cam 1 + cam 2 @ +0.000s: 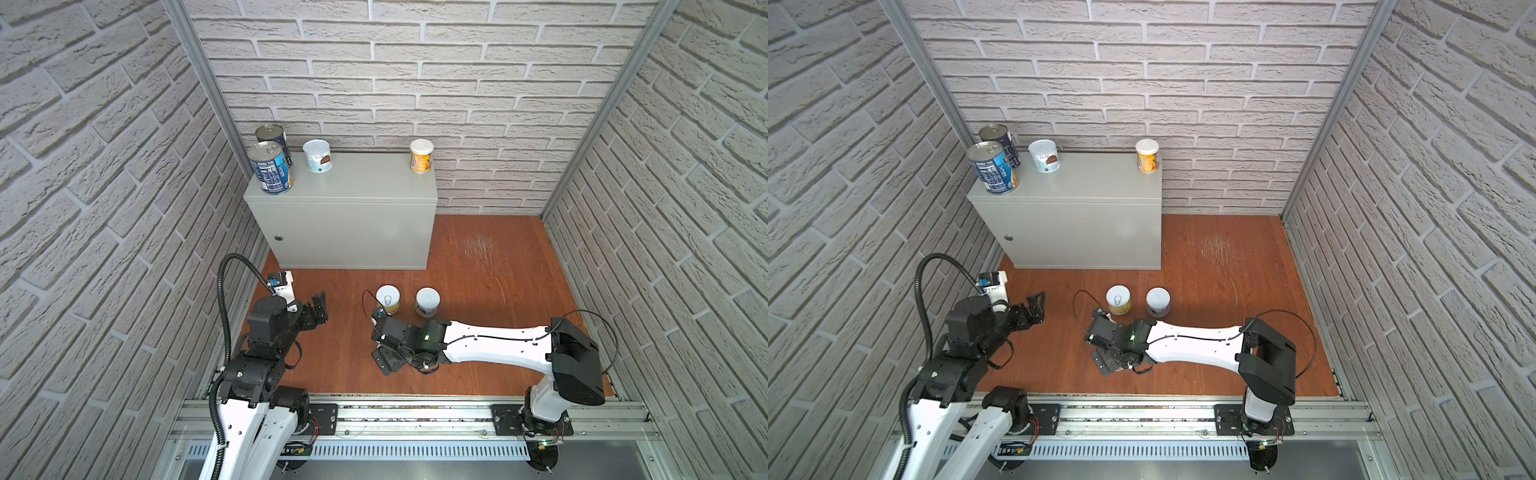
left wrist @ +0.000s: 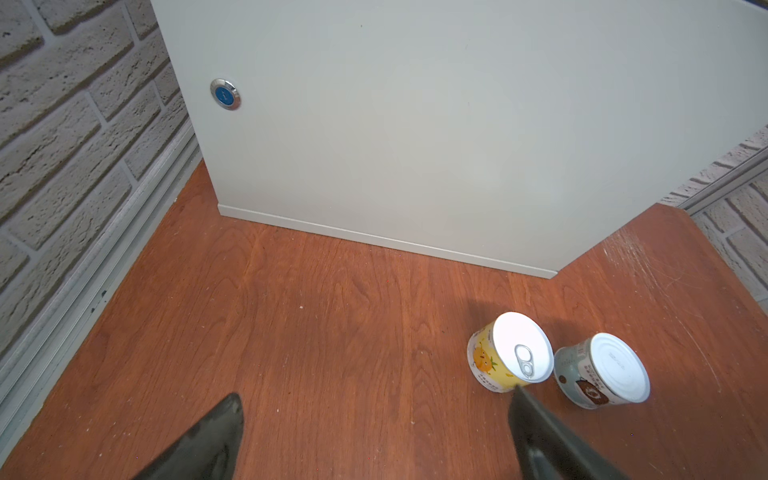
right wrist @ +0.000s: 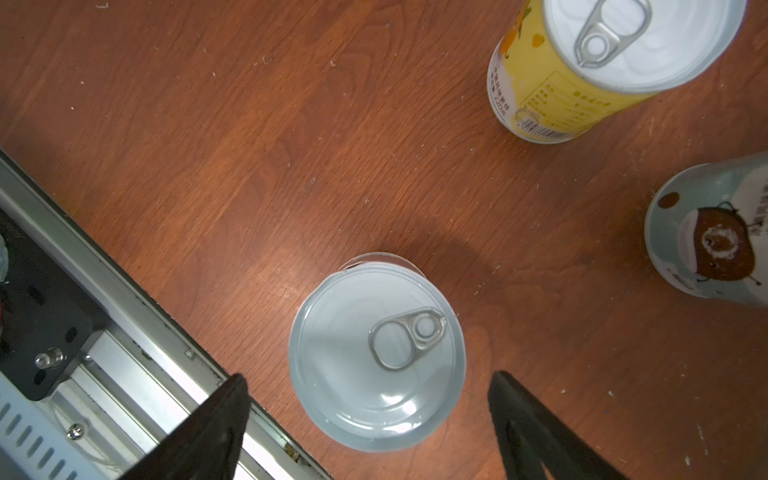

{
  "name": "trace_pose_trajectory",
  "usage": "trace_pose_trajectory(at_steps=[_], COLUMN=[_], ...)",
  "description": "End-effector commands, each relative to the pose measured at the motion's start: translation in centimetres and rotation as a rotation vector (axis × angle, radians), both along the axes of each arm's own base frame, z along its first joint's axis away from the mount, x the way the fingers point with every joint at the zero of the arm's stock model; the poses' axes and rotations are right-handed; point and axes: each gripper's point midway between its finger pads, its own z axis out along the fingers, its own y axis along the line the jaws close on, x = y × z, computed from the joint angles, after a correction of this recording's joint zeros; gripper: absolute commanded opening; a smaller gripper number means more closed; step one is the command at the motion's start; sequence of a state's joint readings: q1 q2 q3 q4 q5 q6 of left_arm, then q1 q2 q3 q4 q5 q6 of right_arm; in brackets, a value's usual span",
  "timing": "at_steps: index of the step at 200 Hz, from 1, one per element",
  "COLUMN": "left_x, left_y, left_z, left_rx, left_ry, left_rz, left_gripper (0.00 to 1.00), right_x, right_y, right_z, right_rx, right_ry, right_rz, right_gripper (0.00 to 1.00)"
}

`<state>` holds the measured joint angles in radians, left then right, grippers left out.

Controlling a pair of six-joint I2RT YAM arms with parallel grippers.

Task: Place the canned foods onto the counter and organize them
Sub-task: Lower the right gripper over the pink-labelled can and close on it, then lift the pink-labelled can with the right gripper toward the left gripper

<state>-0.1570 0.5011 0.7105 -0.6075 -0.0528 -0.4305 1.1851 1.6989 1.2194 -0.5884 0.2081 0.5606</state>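
Four of the canned foods are seen upright on the grey counter [image 1: 353, 183]: a front blue can [image 1: 270, 168] is set close to the left front corner, a rear blue can [image 1: 273, 139] just behind it by the wall, a pale can with a brown motif [image 1: 318, 157] beside them at the back edge, and a yellow-labelled can [image 1: 421, 157] at the right rear corner. A broad stretch of the top is left open between and in front of them. On the wooden floor [image 1: 478, 282], a yellow pull-tab can [image 1: 388, 299] and a grey-labelled can [image 1: 428, 302] are stood near each other but apart, well clear of the counter's front, with bare boards open to the right. A third can [image 3: 376, 357] – white-lidded with a pull tab, its label not visible – is stood near the aluminium rail [image 3: 137, 316] at the floor's front edge. The right arm is stretched low across the floor toward the middle, its forearm nearly level and its wrist turned down. The right end effector [image 3: 368, 376] is held over the third can with its jaws apart, a finger [image 3: 523, 415] shown at each side of the lid and nothing gripped. The left arm is folded at the left side, and the left end effector [image 2: 374, 390] is held above the floor, spread wide and empty, pointed toward the counter's front.
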Motion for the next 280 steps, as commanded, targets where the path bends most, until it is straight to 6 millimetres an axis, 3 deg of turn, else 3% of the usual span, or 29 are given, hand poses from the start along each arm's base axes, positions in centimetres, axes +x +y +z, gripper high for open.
trace_pose_trajectory(at_steps=[1,76,185,280], left_x=[0.4,0.5,0.6,0.5], left_y=[-0.1,-0.1,-0.2,-0.8], left_z=[0.5,0.4,0.4,0.6], left_rx=[-0.001,-0.002,-0.002,-0.004], left_ry=[-0.039,-0.034,-0.033,-0.047], left_rz=[-0.005,-0.007,-0.012,-0.049], left_gripper=[0.98,0.98,0.98,0.98], right_x=[0.1,0.2,1.0,1.6], right_y=[0.3,0.3,0.1,-0.9], right_z=[0.0,-2.0,-2.8,-2.7], right_rx=[-0.020,-0.087,-0.120,-0.096], right_ry=[-0.008,0.018,0.022,0.044], right_rz=[0.009,-0.002,-0.028,-0.080], right_gripper=[0.91,0.90,0.87,0.62])
